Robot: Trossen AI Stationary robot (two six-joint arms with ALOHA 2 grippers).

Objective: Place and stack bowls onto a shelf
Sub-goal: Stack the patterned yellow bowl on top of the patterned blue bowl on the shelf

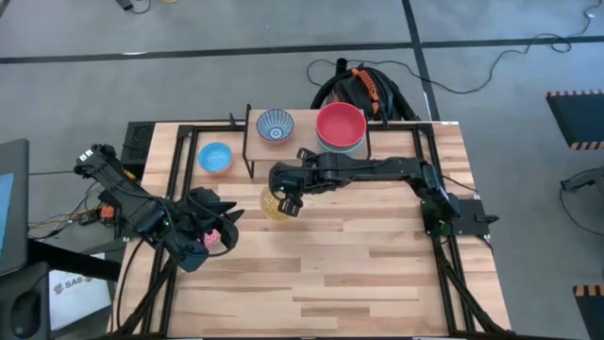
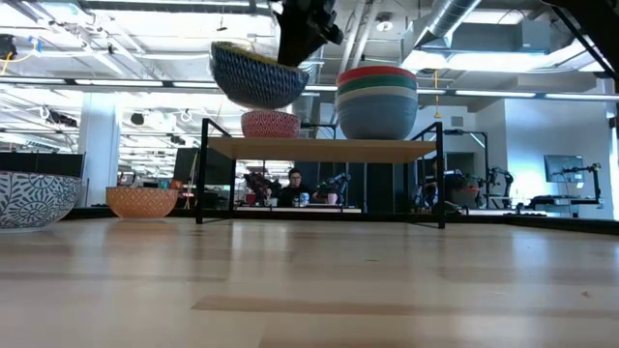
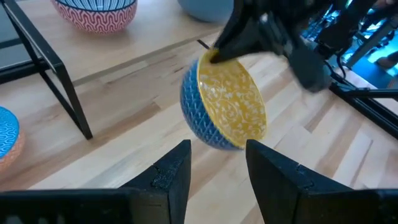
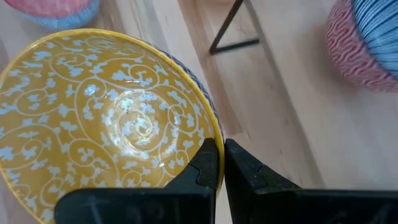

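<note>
One yellow bowl [image 4: 112,124] (tilted) pinched by right end effector [image 4: 219,163], above table.

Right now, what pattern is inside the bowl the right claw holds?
Yellow with pale blue scrollwork inside the bowl; blue patterned outside. Right wrist view shows it best.

Shelf [image 1: 302,140] middle lies bare between the patterned bowl [image 1: 275,124] and the red-topped stack [image 1: 341,127]; near counter [image 1: 377,274] open.
</note>
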